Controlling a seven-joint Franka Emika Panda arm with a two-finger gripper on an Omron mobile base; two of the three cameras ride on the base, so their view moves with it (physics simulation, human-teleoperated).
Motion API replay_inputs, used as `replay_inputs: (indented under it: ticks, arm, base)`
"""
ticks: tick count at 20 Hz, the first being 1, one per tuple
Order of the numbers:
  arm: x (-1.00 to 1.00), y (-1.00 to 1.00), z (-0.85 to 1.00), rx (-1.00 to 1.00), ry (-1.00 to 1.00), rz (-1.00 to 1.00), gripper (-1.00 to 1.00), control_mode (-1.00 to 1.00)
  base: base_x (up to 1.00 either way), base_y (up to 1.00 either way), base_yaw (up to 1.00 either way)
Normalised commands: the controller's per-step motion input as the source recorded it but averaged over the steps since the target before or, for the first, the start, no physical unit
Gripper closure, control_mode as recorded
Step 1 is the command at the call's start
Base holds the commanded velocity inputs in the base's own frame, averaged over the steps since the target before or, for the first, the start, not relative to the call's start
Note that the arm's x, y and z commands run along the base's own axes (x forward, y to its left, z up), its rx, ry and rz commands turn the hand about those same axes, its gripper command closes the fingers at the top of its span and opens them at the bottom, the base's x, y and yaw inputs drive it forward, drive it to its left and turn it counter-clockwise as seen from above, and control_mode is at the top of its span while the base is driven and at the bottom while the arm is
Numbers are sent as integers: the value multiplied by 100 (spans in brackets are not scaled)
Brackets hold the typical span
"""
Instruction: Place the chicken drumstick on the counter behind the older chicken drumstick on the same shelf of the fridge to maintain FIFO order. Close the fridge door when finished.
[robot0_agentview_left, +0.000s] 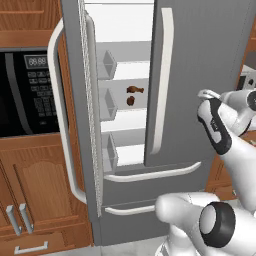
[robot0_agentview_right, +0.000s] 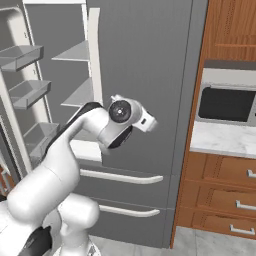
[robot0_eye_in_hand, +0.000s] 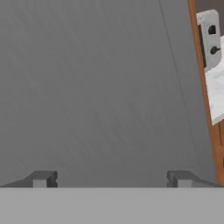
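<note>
My claw (robot0_eye_in_hand: 111, 179) hangs released, facing the tall grey fridge's (robot0_agentview_left: 200, 60) shut door – I should swing toward the open left door and close it.

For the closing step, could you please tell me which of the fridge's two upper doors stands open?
The left door, swung outward with its bins showing; the right door is shut flat.

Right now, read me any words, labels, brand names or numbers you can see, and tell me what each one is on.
No text can be read for certain.
Black oven panel: a small lit display at its top shows digits, too blurred to read.
Keypad below it: button markings too small to read.
Fridge, its doors and handles: no label or brand visible.
</note>
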Motion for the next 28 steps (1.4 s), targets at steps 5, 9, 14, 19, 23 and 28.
replay_inputs:
  ticks: [5, 9, 14, 19, 23, 28]
  arm:
    - [-100, 50, 22, -10, -4, 2, -100, -100]
    - [-100, 91, 31, -21, -1, 5, -100, -100]
    - [-100, 90, 28, -23, -2, 5, -100, -100]
    - [-100, 98, 13, -26, 0, 7, -100, -100]
    - [-100, 100, 0, -24, 0, 5, -100, -100]
    - [-100, 100, -20, -26, -4, 7, -100, -100]
  base:
    - [0, 0, 0]
    - [0, 0, 0]
    - [0, 0, 0]
    - [0, 0, 0]
    - [0, 0, 0]
    - [0, 0, 0]
